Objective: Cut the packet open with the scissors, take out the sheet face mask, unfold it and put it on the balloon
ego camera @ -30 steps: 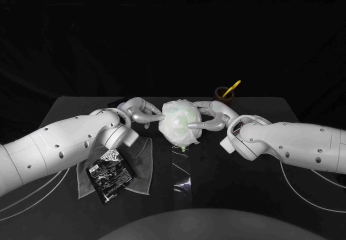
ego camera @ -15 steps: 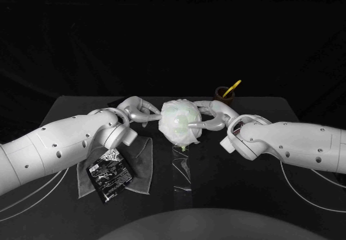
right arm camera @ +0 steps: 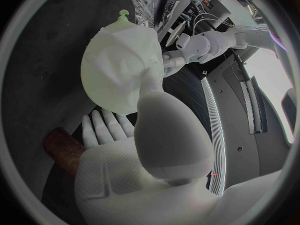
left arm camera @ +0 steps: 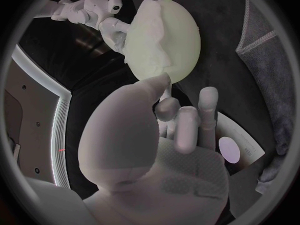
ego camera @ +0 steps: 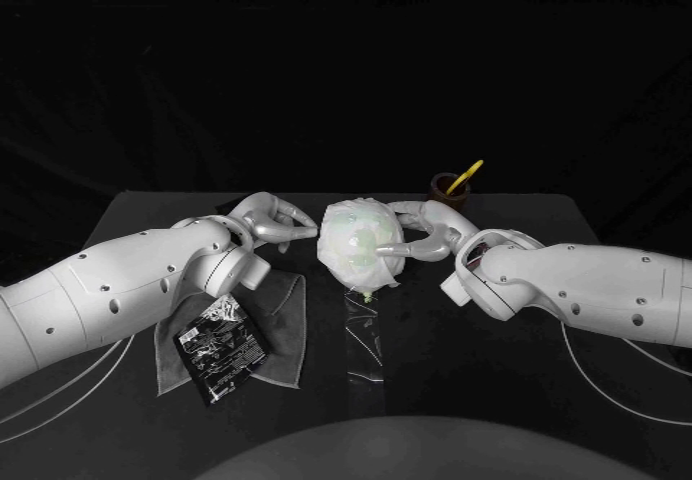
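One balloon (ego camera: 358, 245) in right hand (ego camera: 423, 237)

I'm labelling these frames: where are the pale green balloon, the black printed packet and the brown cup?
Pale green balloon (left arm camera: 181, 40): left wrist view, bare side.
Black printed packet (ego camera: 219, 348): head view, centre.
Brown cup (ego camera: 440, 190): head view, front wall.

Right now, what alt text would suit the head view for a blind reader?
The robot's right hand holds a pale balloon draped with a sheet mask at mid-table; its left hand hovers empty beside it. A black packet lies on a grey cloth, scissors in a cup behind.
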### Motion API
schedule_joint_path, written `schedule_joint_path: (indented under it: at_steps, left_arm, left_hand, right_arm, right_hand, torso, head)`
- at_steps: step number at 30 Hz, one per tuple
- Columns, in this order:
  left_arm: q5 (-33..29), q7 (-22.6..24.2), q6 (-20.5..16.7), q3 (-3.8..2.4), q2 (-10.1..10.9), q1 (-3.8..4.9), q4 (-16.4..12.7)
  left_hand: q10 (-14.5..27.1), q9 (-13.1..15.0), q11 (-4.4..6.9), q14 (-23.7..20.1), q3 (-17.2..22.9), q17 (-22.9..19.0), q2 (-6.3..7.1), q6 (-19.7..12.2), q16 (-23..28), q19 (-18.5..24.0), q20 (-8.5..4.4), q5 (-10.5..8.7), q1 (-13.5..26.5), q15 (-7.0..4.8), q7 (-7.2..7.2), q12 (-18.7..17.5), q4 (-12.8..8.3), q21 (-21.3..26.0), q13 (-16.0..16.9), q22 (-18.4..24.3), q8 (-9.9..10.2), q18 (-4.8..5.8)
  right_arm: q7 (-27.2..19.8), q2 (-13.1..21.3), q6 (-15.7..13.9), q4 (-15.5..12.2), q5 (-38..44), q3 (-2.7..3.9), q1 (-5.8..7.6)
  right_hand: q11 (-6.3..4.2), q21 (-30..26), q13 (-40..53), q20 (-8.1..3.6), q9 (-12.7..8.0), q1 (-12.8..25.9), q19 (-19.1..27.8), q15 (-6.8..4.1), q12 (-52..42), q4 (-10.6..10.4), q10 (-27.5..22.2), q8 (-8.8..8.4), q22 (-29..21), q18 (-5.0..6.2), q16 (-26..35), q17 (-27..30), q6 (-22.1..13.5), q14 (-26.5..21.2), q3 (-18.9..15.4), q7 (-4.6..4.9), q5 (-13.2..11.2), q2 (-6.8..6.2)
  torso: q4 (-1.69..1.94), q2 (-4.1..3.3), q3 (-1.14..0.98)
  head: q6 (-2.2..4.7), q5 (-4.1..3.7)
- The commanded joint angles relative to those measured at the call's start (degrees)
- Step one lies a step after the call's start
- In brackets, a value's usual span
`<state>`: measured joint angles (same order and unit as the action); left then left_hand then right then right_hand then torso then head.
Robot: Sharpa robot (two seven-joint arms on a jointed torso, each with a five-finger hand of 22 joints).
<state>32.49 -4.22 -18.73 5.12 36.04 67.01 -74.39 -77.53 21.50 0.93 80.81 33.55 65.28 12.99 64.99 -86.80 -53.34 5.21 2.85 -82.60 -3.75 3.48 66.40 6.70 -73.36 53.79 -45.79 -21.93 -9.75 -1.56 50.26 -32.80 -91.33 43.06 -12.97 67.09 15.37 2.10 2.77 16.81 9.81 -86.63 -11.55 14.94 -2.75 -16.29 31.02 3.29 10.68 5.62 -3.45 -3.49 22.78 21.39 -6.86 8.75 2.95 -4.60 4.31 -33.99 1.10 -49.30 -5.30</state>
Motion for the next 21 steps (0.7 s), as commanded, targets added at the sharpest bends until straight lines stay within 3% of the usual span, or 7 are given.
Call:
schedule_joint_path:
  at_steps: [1,6,9,10,12,13,21]
  left_arm:
    - [-0.2,-0.1,-1.1,-0.06,-0.4,-0.01,0.4]
    - [-0.1,-0.2,-0.2,-0.06,-0.5,-0.01,0.8]
    - [-0.1,0.0,1.8,-0.06,-0.4,-0.01,0.6]
    - [-0.2,0.2,2.3,-0.06,-0.3,-0.01,0.4]
    - [-0.3,0.7,3.6,-0.06,-0.2,-0.01,0.1]
    - [-0.4,1.0,4.0,-0.06,-0.1,-0.02,0.0]
    - [-1.8,2.9,5.5,-0.05,0.0,-0.02,-0.6]
  left_hand:
    - [-0.5,4.0,-0.09,0.4,0.5,0.1,0.06,-0.3,-0.3,-0.3,-0.31,-0.04,0.6,0.03,0.07,0.4,-0.1,-0.4,0.2,-0.1,-0.4,0.75]
    - [-0.4,4.5,-0.13,0.1,1.4,-0.7,0.17,-0.6,-0.2,-0.4,-0.34,-0.05,1.3,0.06,0.11,0.1,-0.6,-0.6,-0.1,-0.4,-0.5,0.78]
    - [3.2,4.7,-0.42,-2.9,1.5,-7.4,0.04,-2.1,1.1,2.7,-0.20,-0.07,3.0,0.42,0.25,-4.8,-0.2,0.9,-6.3,3.0,0.0,0.20]
    - [5.6,4.1,-1.46,-5.0,-0.9,-11.9,1.80,-4.8,2.1,5.5,-0.04,-0.08,6.9,1.14,1.51,-8.0,1.7,2.4,-10.5,6.1,1.5,-0.29]
    - [7.3,3.3,-2.68,-6.4,-4.5,-13.9,3.60,-7.7,2.8,7.2,0.25,-0.08,10.7,2.21,2.86,-9.7,3.3,3.6,-12.5,7.8,3.3,-0.45]
    - [7.8,3.1,-3.09,-6.8,-6.2,-14.5,3.84,-8.6,3.0,7.5,0.41,-0.21,11.9,2.64,3.25,-10.1,3.7,3.9,-12.9,7.9,3.9,-0.41]
    - [9.5,1.2,-4.20,-8.4,-16.0,-15.6,2.72,-10.7,2.8,8.1,1.73,-0.16,11.7,3.85,4.35,-9.7,5.6,5.3,-12.6,8.7,6.1,-0.54]
  right_arm:
    - [0.1,-0.1,0.5,0.0,0.5,-0.07,-0.13]
    - [0.1,-0.2,0.5,0.0,0.5,-0.07,-0.14]
    - [0.1,-0.1,0.5,0.0,0.5,-0.07,-0.14]
    - [0.1,-0.1,0.5,0.0,0.5,-0.07,-0.14]
    - [0.1,-0.1,0.5,0.0,0.5,-0.07,-0.14]
    - [0.1,-0.1,0.5,0.0,0.5,-0.07,-0.14]
    - [0.1,-0.2,0.5,0.0,0.5,-0.07,-0.15]
  right_hand:
    - [0.00,-0.2,0.0,0.04,0.1,-0.1,0.5,0.03,-0.1,-0.2,0.4,0.32,-0.1,-0.23,0.3,0.1,0.5,0.3,-0.2,8.50,-0.2,0.16]
    - [0.00,-0.2,0.0,0.04,0.1,-0.1,0.5,0.03,-0.1,-0.2,0.4,0.32,-0.1,-0.23,0.3,0.1,0.5,0.3,-0.2,8.50,-0.2,0.16]
    - [0.00,-0.2,0.0,0.04,0.1,-0.1,0.5,0.03,-0.1,-0.2,0.4,0.32,-0.1,-0.23,0.3,0.1,0.5,0.3,-0.2,8.50,-0.2,0.16]
    - [0.00,-0.2,0.0,0.04,0.1,-0.1,0.5,0.03,-0.1,-0.2,0.4,0.32,-0.1,-0.23,0.3,0.1,0.5,0.3,-0.2,8.50,-0.2,0.16]
    - [0.00,-0.2,0.0,0.04,0.1,-0.1,0.5,0.03,-0.1,-0.2,0.4,0.32,-0.1,-0.23,0.3,0.1,0.5,0.3,-0.2,8.50,-0.2,0.16]
    - [0.00,-0.2,0.0,0.04,0.1,-0.1,0.5,0.03,-0.1,-0.2,0.4,0.32,-0.1,-0.23,0.3,0.1,0.5,0.3,-0.2,8.50,-0.2,0.16]
    - [0.00,-0.2,0.0,0.04,0.1,-0.1,0.5,0.03,-0.1,-0.2,0.4,0.32,-0.1,-0.23,0.3,0.1,0.5,0.3,-0.2,8.50,-0.2,0.16]
  torso:
    - [-0.02,0.02,0.00]
    - [-0.06,-0.01,-0.03]
    - [-0.06,0.01,-0.04]
    - [-0.06,0.01,-0.04]
    - [-0.05,0.02,-0.03]
    - [-0.04,0.02,-0.04]
    - [0.00,-0.01,0.02]
  head:
    - [-0.02,0.17]
    - [0.08,0.20]
    - [0.07,0.01]
    - [0.07,0.01]
    - [0.03,0.07]
    - [0.06,0.08]
    - [0.10,0.11]
